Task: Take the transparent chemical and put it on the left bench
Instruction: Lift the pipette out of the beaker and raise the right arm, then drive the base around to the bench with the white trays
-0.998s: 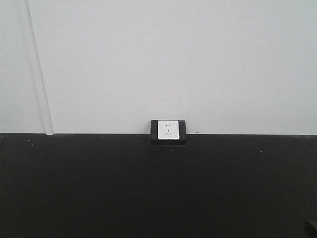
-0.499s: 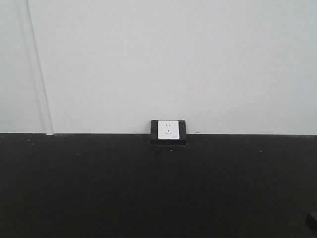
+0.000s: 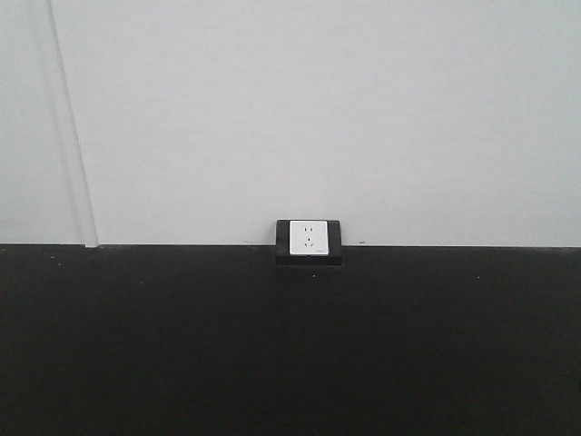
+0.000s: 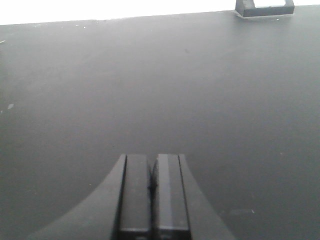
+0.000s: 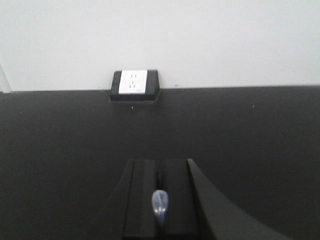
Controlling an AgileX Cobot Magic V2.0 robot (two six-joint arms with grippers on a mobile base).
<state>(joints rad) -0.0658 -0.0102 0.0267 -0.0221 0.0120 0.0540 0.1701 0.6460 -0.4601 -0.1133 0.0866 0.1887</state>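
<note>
Right gripper [image 5: 160, 172], seen from its own wrist camera: the two dark pads are closed on the pipette [image 5: 160, 205], which is pinched in the narrow slot between them. Only a short teardrop-shaped end shows. It is colourless, translucent and grey-white with a small glint, and carries no red or green tint. The rest of its length is hidden by the pads, so which end this is cannot be told.

Left gripper [image 4: 151, 170], from its wrist camera: the pads are pressed together with nothing between them, poised over bare black surface.

Change: in the front view a second ago, a small dark shape sat at the frame's 4 o'clock corner. Half a second ago it lay slightly higher in that corner, and now it is gone. It is probably part of the right arm moving out of the front camera's field. The grasp therefore appears complete, and the load is lifted, as would suit carrying.

Surroundings: from the right gripper, the socket [image 5: 134, 82] stands at 11 o'clock, set where the worktop [image 5: 240, 140] meets the white wall [image 5: 200, 35]. This is the socket-side worktop, not the left bench, which appears in no view. Judged from this, the placing half of the task remains, and the robot must first bring that bench into reach.
</note>
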